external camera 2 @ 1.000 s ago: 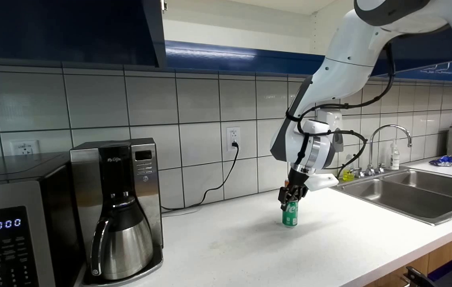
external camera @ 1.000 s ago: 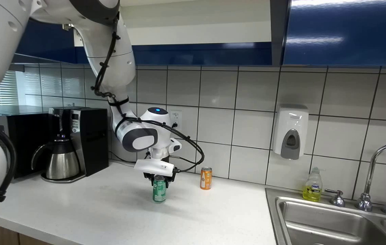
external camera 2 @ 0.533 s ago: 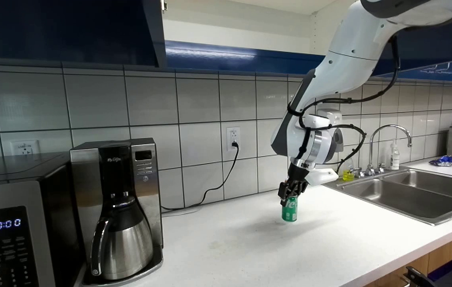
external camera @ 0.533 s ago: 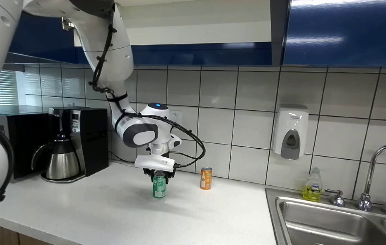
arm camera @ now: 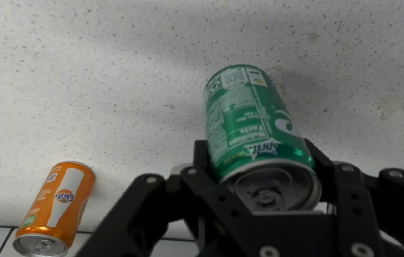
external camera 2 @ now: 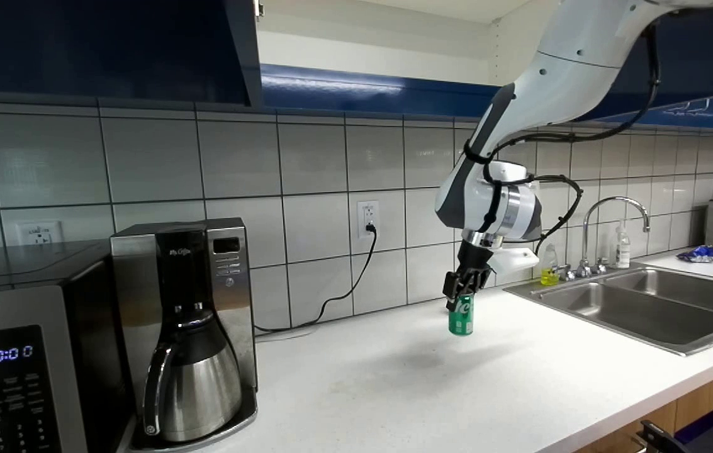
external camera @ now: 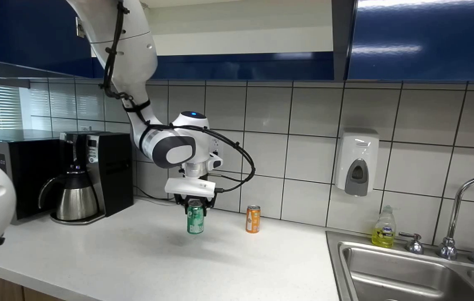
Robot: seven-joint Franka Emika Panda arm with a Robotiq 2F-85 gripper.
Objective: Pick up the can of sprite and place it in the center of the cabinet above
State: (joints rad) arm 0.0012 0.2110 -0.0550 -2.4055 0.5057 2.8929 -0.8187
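The can of sprite (external camera: 195, 221) is green with a silvery top. It also shows in an exterior view (external camera 2: 461, 319) and in the wrist view (arm camera: 251, 114). My gripper (external camera: 195, 210) points down and is shut around the can's upper part, a finger on each side. The can hangs roughly upright a little above the white counter, its shadow below it. The cabinet (external camera: 249, 66) is on the wall above, open at the middle with a pale interior and a blue lower edge; it also shows in an exterior view (external camera 2: 356, 88). Its upper inside is cut off.
An orange can (external camera: 252, 219) stands right of the gripper near the tiled wall. A coffee pot (external camera: 77, 202) in its maker and a microwave (external camera 2: 22, 352) stand at one end. A sink (external camera: 404, 267) and soap bottle (external camera: 384, 230) are opposite. Dark blue doors (external camera: 425, 46) flank the cabinet opening.
My gripper has risen with the can of sprite held in it. The can has come up off the counter, and the arm's upper links have moved up and back.
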